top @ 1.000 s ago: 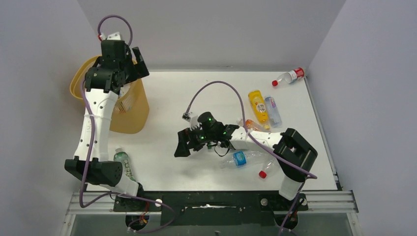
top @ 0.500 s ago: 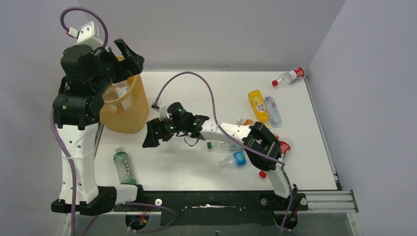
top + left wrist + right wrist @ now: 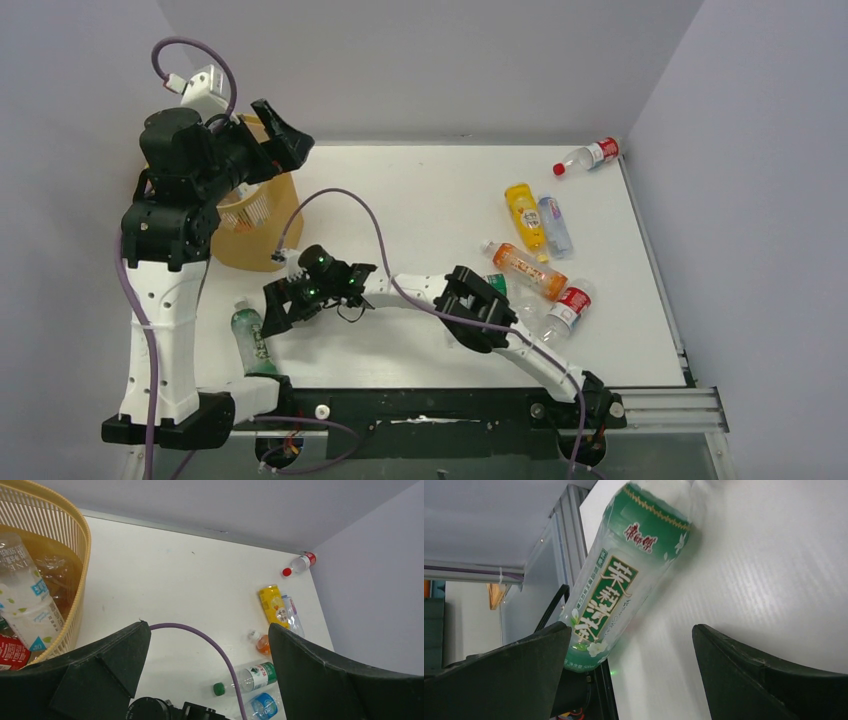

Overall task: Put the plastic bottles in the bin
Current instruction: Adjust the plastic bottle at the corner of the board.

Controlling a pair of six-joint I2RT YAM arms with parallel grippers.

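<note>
Some bottles (image 3: 25, 600) are in the bin (image 3: 268, 238); several wait on the table (image 3: 400, 200). Left gripper (image 3: 208, 626) and right gripper (image 3: 631, 626) are open, empty.

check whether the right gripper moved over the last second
Yes. The right gripper has swung left across the table, ending beside the green-label bottle, which has stayed put at the front left.

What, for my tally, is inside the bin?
The bin holds a white-labelled bottle, a bare clear bottle and a red-labelled one; whatever lies lower is hidden by its wall and the left gripper.
</note>
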